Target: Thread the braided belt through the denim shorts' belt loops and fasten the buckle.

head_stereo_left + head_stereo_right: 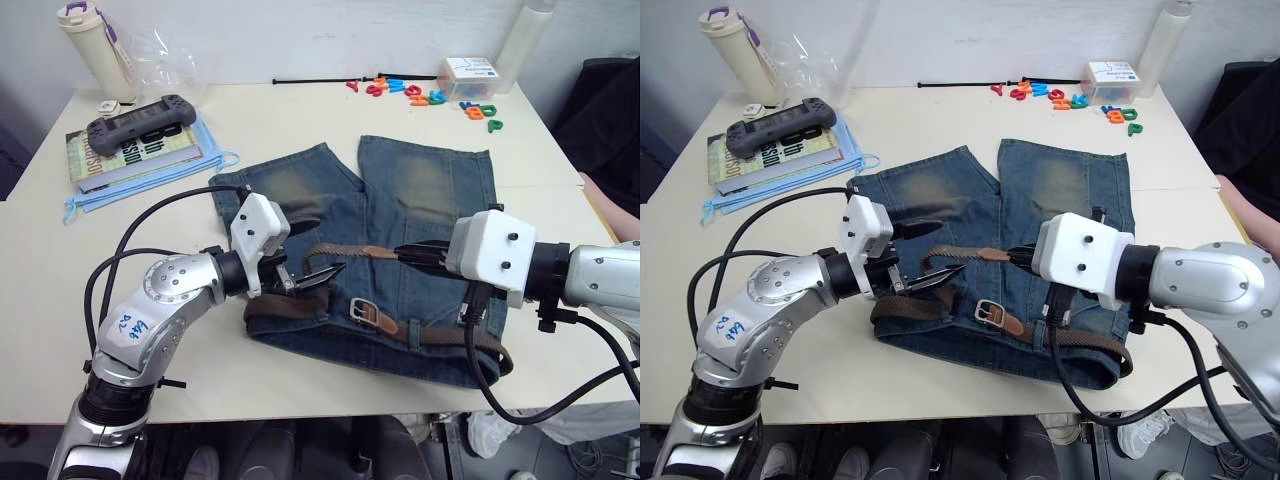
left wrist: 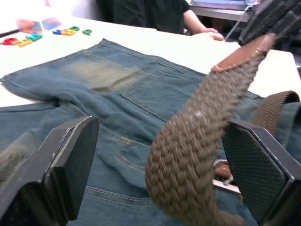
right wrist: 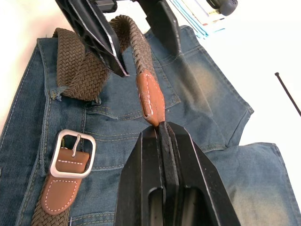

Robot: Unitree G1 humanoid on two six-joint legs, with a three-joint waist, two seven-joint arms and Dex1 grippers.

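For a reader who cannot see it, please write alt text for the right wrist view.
The right gripper, jaws shut, pinches the tan leather tip of the braided belt above the denim shorts. The left gripper stands open around the belt's raised loop, and the silver buckle lies on the waistband.

Game controller [image 1: 140, 119] atop books [image 1: 135, 155], bottle [image 1: 90, 45] far left — coloured letters [image 1: 420, 95], small box [image 1: 470, 76] far right.

Denim shorts [image 1: 400, 230] at table [image 1: 300, 130] centre, braided belt [image 1: 290, 308] across waistband (buckle [image 1: 362, 311] at six o'clock); books [image 1: 140, 155] at ten, letters [image 1: 420, 95] at one.
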